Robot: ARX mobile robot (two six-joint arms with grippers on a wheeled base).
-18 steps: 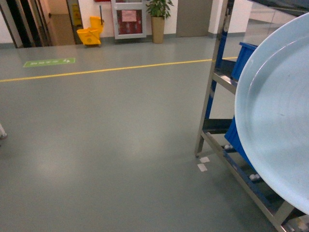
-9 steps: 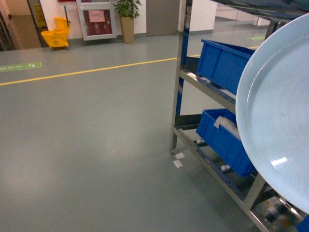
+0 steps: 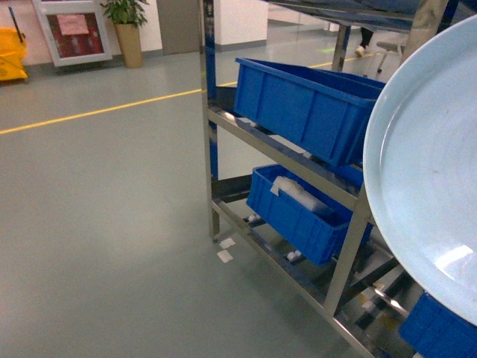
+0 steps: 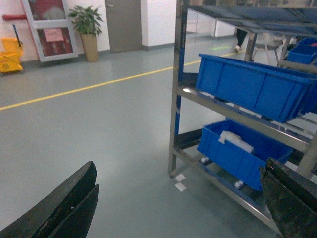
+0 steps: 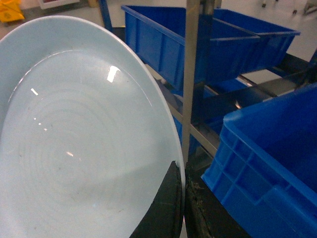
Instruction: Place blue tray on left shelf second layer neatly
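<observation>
The blue tray (image 3: 425,171), a pale glossy round dish, stands nearly on edge and fills the right side of the head view. In the right wrist view the blue tray (image 5: 74,139) shows faint rings, and my right gripper (image 5: 182,171) is shut on its rim, one black finger on each face. My left gripper (image 4: 179,168) is open over bare floor, holding nothing. A metal shelf rack (image 3: 205,112) stands just left of the tray. A dark-blue crate (image 3: 305,112) sits on its middle layer and another crate (image 3: 298,216) on the layer below. Neither gripper shows in the head view.
A further dark-blue crate (image 5: 267,163) lies close to the right of my right gripper, beside a rack post (image 5: 193,74). White tape marks (image 3: 225,250) lie by the rack's foot. A yellow floor line (image 3: 97,112), a potted plant (image 3: 127,22) and a yellow mop bucket (image 3: 11,52) are at the far left.
The head view has swung towards the rack: the rack and its crates have slid leftward and much more of them shows. The tray keeps its place in the view.
</observation>
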